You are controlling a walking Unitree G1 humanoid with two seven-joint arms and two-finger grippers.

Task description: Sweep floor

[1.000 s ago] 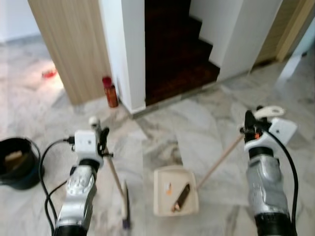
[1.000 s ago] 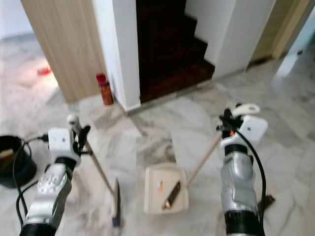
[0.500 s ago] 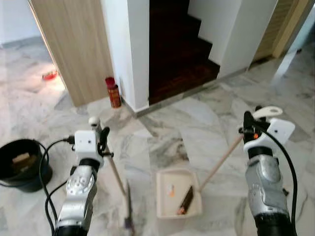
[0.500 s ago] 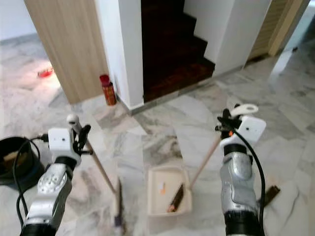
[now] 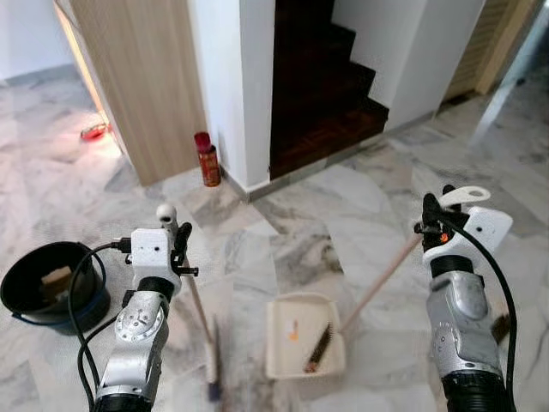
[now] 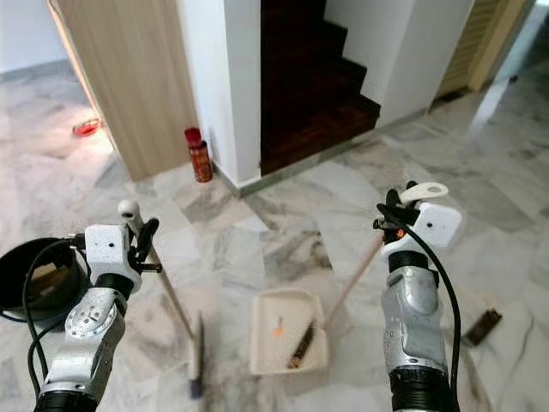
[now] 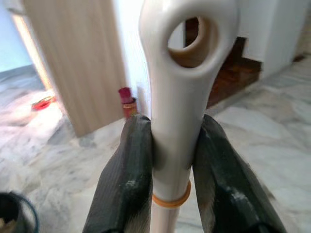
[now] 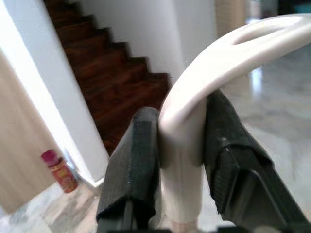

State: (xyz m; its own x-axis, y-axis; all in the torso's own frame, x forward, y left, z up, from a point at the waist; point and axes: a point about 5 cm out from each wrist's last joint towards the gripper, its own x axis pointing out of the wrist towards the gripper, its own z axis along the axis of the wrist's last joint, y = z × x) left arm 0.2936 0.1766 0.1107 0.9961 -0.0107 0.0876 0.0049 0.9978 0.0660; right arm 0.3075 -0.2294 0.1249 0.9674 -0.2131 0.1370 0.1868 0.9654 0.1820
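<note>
Marble floor | left gripper fingers clamp wooden-handled broom | right gripper fingers clamp cream long-handled dustpan | advice: keep pan flat, sweep short strokes toward its lip.

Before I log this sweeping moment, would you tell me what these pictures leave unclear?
- Broom head: blurred in both eye views, so its contact with the floor is unclear.
- Small orange bit in the dustpan: too small to identify.
- Contents of the black bucket: partly hidden by its rim.
- Dark object on the floor: the right arm covers most of it in the left eye view.
</note>
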